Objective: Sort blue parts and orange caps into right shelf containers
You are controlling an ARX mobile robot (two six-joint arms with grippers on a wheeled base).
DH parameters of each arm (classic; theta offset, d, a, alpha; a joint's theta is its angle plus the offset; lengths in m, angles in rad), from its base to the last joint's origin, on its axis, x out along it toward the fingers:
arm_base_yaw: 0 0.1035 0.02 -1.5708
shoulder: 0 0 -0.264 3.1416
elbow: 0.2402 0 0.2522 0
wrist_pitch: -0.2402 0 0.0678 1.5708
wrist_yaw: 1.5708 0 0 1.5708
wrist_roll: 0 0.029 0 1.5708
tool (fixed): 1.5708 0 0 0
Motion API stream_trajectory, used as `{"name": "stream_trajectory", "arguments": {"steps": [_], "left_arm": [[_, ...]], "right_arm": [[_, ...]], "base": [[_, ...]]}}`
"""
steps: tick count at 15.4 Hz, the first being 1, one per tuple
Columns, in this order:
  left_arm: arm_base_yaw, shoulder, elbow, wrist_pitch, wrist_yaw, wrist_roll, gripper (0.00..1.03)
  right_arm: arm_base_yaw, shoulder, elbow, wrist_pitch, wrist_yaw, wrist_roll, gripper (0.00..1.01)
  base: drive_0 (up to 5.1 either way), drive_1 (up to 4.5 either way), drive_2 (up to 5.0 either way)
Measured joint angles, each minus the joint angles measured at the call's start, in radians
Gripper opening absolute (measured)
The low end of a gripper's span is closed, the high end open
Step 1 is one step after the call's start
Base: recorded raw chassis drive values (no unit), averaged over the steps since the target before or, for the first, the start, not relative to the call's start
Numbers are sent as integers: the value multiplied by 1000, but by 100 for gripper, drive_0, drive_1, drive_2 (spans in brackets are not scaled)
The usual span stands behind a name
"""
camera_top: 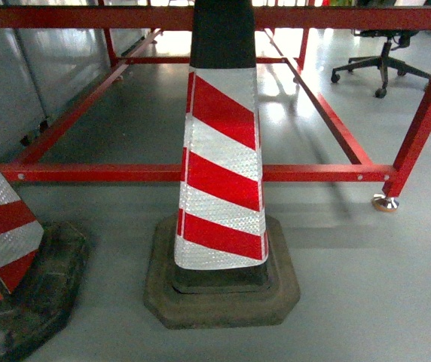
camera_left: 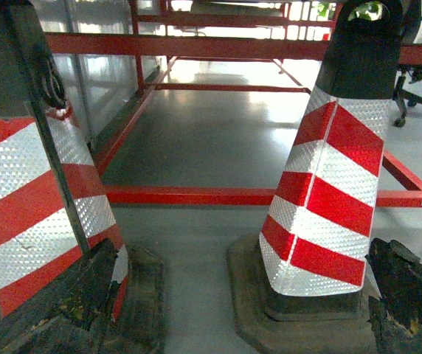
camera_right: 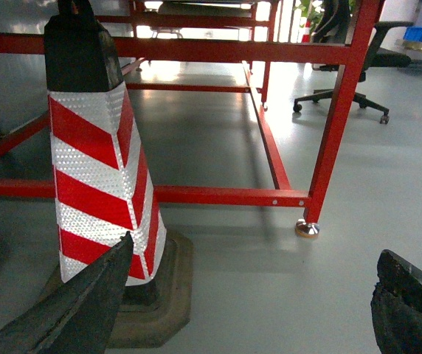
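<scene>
The blue parts, the orange caps, the right shelf and the containers are all out of view. My left gripper (camera_left: 240, 251) hangs low over the grey floor, open, its dark worn fingers (camera_left: 63, 295) spread wide with nothing between them. My right gripper (camera_right: 257, 249) is also open above bare floor, its fingers (camera_right: 85, 302) far apart and empty. Neither gripper shows in the head view.
A red-and-white striped traffic cone (camera_top: 221, 173) on a black rubber base stands straight ahead, a second cone (camera_top: 4, 241) at the left. Behind them runs a red steel frame (camera_top: 200, 173) with a levelling foot (camera_top: 385, 202). An office chair (camera_top: 381, 60) stands far right.
</scene>
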Motion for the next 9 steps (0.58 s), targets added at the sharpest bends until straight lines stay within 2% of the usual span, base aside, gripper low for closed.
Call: {"name": "stream_trajectory", "arguments": {"steps": [9], "left_arm": [[0, 0, 0, 0, 0, 0, 98]], "right_arm": [[0, 0, 0, 0, 0, 0, 98]], "base": [[0, 0, 0]]}}
